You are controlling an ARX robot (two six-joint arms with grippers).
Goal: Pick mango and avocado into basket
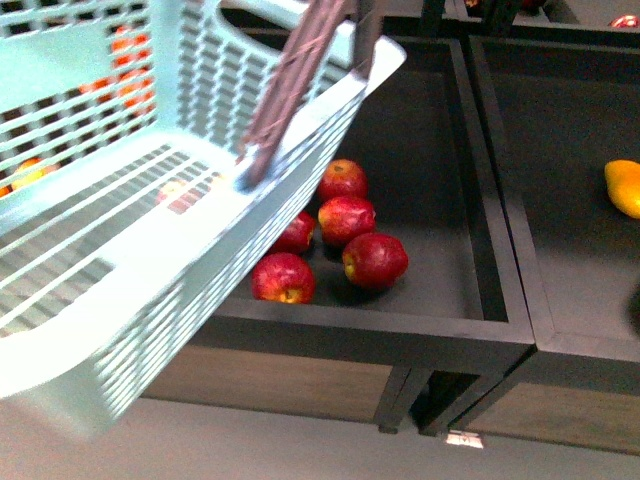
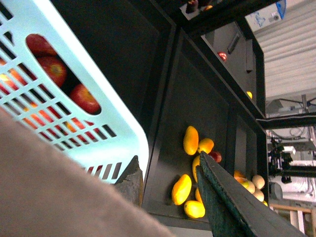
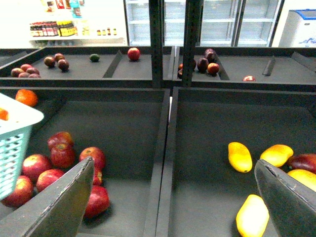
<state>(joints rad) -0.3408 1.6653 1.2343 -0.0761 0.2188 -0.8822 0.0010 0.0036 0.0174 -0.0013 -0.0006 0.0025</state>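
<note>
Front view: basket (image 1: 150, 250) fills 9 o'clock, tilted, its rim overhanging the apple bin (image 1: 440, 290) front edge. Brown handle (image 1: 300, 70) runs up to 12. Red apples (image 1: 345, 240) at centre, bare bin floor to their 3. Divider wall (image 1: 490, 200) at 2, then mango (image 1: 622, 187) at 3 with free room around it. Avocado (image 3: 94, 58) sits on rear shelf (image 3: 74, 79). L gripper (image 2: 169, 157): grip can't tell. R gripper (image 3: 173, 207): spread wide, nothing in it.

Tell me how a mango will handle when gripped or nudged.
The mango would probably roll or swivel if nudged: it is rounded, oblong and lies loose on the flat bin floor. Its skin looks smooth and glossy, so it may slip in the right pincer.
</note>
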